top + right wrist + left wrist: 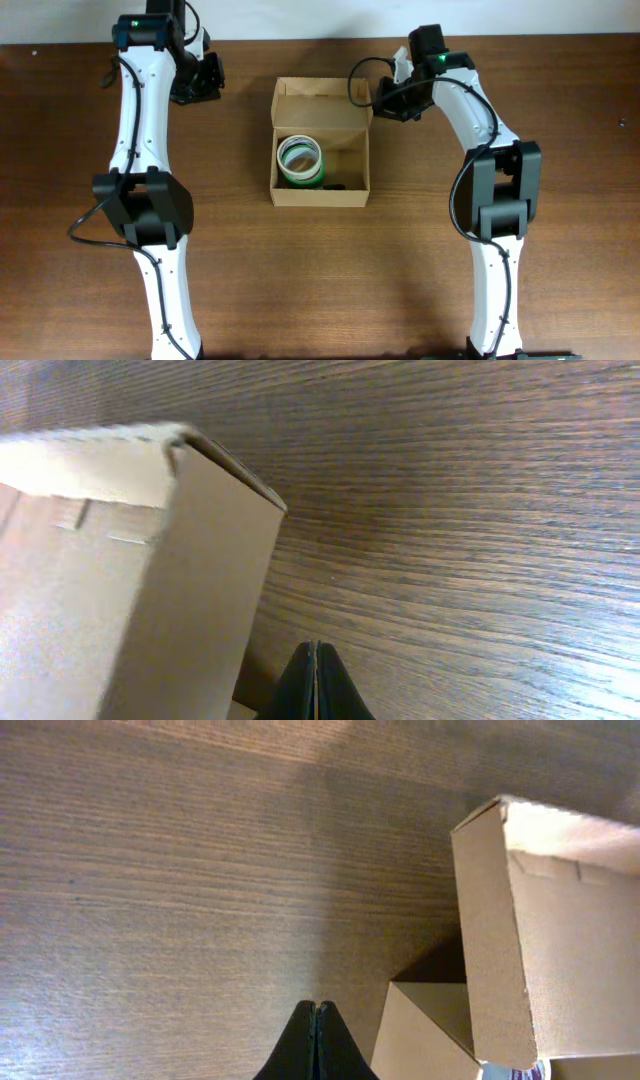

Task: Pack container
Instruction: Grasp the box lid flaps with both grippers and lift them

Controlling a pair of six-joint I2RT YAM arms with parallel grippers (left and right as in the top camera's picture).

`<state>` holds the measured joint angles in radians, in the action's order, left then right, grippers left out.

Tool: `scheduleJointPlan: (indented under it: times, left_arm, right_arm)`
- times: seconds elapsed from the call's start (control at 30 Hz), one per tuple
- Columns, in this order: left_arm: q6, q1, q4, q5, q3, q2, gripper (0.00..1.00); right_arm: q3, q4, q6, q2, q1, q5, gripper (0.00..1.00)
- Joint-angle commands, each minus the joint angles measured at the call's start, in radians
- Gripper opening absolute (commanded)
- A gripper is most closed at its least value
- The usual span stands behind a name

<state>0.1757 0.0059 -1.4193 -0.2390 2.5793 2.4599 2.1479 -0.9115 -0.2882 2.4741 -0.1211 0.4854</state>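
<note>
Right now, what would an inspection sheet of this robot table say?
Surface: brown wooden table.
Job's things: open tan cardboard box, flap lid raised at the back; green-and-white tape roll inside, on the left.
Clutter: nothing seen.
Grippers: left gripper shut, empty, left of the box; right gripper shut, empty, by its far right corner.
Cables: black cables loop out on both sides.
Surroundings: pale strip beyond the table's far edge.

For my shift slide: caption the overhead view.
Open cardboard box holds a green tape roll; shut left gripper and right gripper flank its lid.
</note>
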Motion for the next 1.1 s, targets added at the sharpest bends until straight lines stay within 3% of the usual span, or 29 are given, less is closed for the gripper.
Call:
scheduleJointPlan:
  times: [0.0, 0.17, 0.33, 0.5, 0.7, 0.83, 1.07]
  left_arm:
    - [-0.012, -0.001, 0.022, -0.01, -0.016, -0.005, 0.02]
    - [-0.009, 0.014, 0.037, -0.228, -0.019, 0.079, 0.01]
    - [-0.009, 0.056, 0.11, -0.612, -0.019, 0.195, 0.01]
    - [-0.007, 0.127, 0.176, -0.888, -0.019, 0.269, 0.01]
    - [-0.001, 0.186, 0.173, -1.054, -0.019, 0.355, 0.01]
    - [0.014, 0.179, 0.165, -1.067, -0.019, 0.39, 0.02]
    - [0.017, 0.126, 0.156, -1.061, -0.023, 0.426, 0.02]
  right_arm:
    - [-0.002, 0.0, -0.005, 0.002, 0.01, 0.016, 0.04]
    - [-0.002, -0.004, -0.005, 0.002, 0.012, 0.016, 0.04]
    - [-0.002, -0.008, -0.009, 0.002, 0.018, 0.026, 0.04]
    - [-0.002, -0.011, -0.009, 0.003, 0.071, 0.22, 0.04]
    - [-0.003, -0.013, -0.094, 0.007, 0.172, 0.422, 0.04]
    - [-0.003, -0.023, -0.122, 0.042, 0.203, 0.53, 0.04]
    - [-0.003, -0.04, -0.137, 0.118, 0.176, 0.552, 0.04]
